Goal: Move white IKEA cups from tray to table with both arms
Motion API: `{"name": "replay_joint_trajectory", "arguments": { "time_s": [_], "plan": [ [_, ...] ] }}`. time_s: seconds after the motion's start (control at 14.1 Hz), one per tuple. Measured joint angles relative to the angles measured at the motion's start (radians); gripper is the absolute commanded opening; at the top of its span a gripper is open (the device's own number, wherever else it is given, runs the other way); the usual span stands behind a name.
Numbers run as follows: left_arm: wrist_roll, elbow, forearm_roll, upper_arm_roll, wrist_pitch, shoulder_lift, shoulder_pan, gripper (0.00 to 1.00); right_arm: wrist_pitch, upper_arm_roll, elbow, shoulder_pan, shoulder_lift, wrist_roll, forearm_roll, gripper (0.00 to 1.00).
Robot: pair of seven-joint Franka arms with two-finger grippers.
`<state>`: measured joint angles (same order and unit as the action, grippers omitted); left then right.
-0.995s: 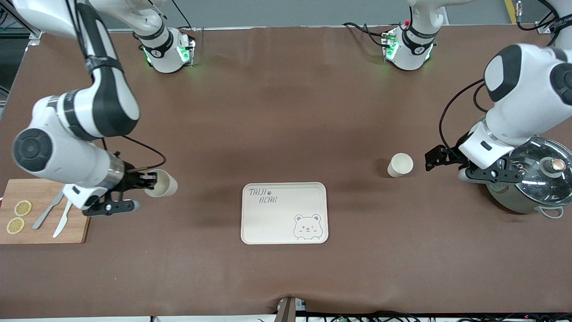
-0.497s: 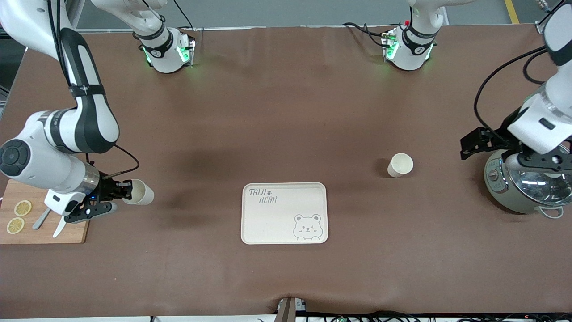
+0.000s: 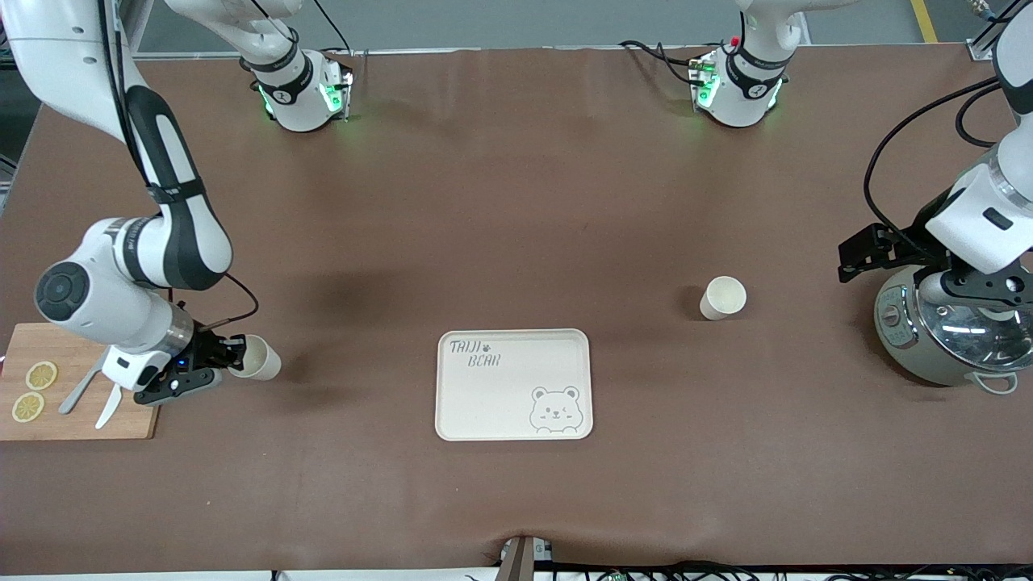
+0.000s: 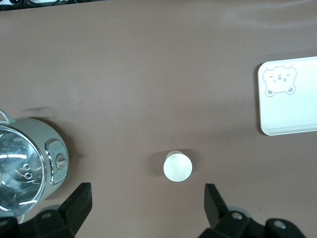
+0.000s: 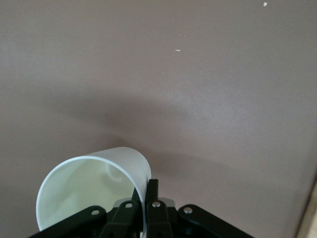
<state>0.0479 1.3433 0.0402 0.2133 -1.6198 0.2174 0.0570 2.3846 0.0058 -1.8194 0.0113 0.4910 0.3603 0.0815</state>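
Note:
One white cup [image 3: 722, 297] stands upright on the brown table between the bear tray and the pot; it also shows in the left wrist view [image 4: 177, 166]. My left gripper [image 3: 859, 257] is open and empty, up over the table beside the pot, its fingers [image 4: 79, 202] spread wide. My right gripper [image 3: 228, 355] is shut on the rim of the second white cup [image 3: 258, 358], pinching its wall and holding it tilted, low over the table beside the cutting board. That cup shows at the lower left of the right wrist view [image 5: 91, 191].
A cream bear tray [image 3: 514, 384] lies at the table's middle, nearer the front camera. A pale electric pot with a glass lid [image 3: 952, 327] stands at the left arm's end. A wooden cutting board [image 3: 77, 387] with lemon slices and cutlery lies at the right arm's end.
My right gripper has carried its cup toward the cutting board and lower. My left gripper has pulled back from the standing cup and risen beside the pot.

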Motion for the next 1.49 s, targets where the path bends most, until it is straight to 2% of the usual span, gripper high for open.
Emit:
{"name": "replay_joint_trajectory", "arguments": {
  "time_s": [0.14,0.21,0.5,0.57,0.71,0.78,1.14,1.28,1.49],
  "plan": [
    [-0.013,-0.002,-0.005,-0.149,0.0,0.0,-0.122,1.0,0.069,0.0,-0.025,0.0,0.033,0.007,0.0,0.0],
    [-0.015,-0.003,-0.013,-0.197,0.0,0.0,-0.162,1.0,0.093,0.0,-0.033,0.0,0.046,0.009,0.0,0.0],
    [-0.034,-0.006,-0.022,-0.214,0.002,0.0,-0.18,1.0,0.158,0.001,-0.059,0.0,0.062,0.012,0.0,0.01],
    [-0.052,-0.006,-0.022,-0.214,0.002,0.0,-0.18,1.0,0.158,0.001,-0.059,0.0,0.063,0.012,0.0,0.17],
    [-0.062,-0.007,-0.031,-0.214,0.002,0.0,-0.18,1.0,0.16,0.001,-0.059,0.0,0.063,0.013,0.0,0.91],
    [-0.062,-0.008,-0.05,-0.215,0.002,-0.001,-0.18,1.0,0.162,0.0,-0.058,0.0,0.063,0.013,0.0,1.0],
    [-0.062,-0.01,-0.077,-0.221,0.067,-0.058,-0.17,1.0,0.128,0.0,-0.021,0.0,0.058,0.019,0.0,1.0],
    [-0.082,-0.001,-0.077,-0.222,0.088,-0.082,-0.151,1.0,-0.016,0.0,0.057,0.001,0.051,0.019,0.0,1.0],
    [-0.107,0.045,-0.079,-0.222,0.09,-0.103,-0.146,1.0,-0.308,-0.002,0.244,0.009,0.028,0.019,0.0,1.0]
  ]
}}
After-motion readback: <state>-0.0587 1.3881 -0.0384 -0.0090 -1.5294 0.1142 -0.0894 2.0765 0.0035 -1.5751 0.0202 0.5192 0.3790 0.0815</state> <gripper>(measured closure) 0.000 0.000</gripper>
